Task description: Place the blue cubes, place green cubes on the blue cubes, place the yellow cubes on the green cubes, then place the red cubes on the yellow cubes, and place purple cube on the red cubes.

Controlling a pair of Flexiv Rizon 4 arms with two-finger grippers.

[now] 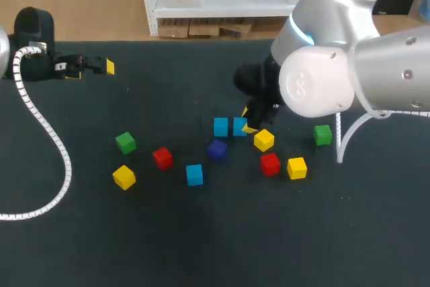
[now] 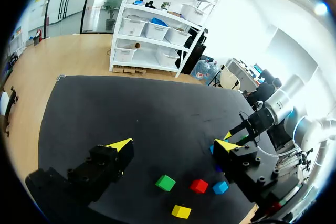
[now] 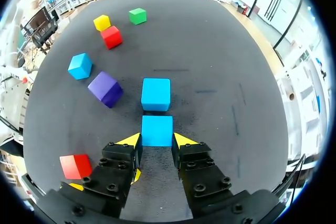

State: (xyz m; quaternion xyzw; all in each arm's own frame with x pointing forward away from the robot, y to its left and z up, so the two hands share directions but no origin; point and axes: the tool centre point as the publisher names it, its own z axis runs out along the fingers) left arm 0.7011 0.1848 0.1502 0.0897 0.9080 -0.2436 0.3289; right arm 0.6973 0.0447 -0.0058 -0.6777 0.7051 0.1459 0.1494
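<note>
Right wrist view: the right gripper (image 3: pixel 157 140) pinches a blue cube (image 3: pixel 157 128) between its fingertips.

Robotics lab: black table (image 1: pixel 201 247), left arm (image 1: pixel 35 35), right arm (image 1: pixel 349 58), coloured cubes (image 1: pixel 195 174)

2 paired cubes (image 1: pixel 221 126) sit side by side near the middle of the table (image 1: pixel 201 247), the right one at my right hand (image 1: pixel 248 119). A lone cube (image 1: pixel 217 149) lies just before the pair, and a front cube (image 1: pixel 195 174) before and left of that. 3 left cubes (image 1: pixel 162 158) are scattered farther left; 4 right cubes (image 1: pixel 270 164) lie right of the pair. My left hand (image 1: pixel 93 69) is near the table's far left edge, well apart.
</note>
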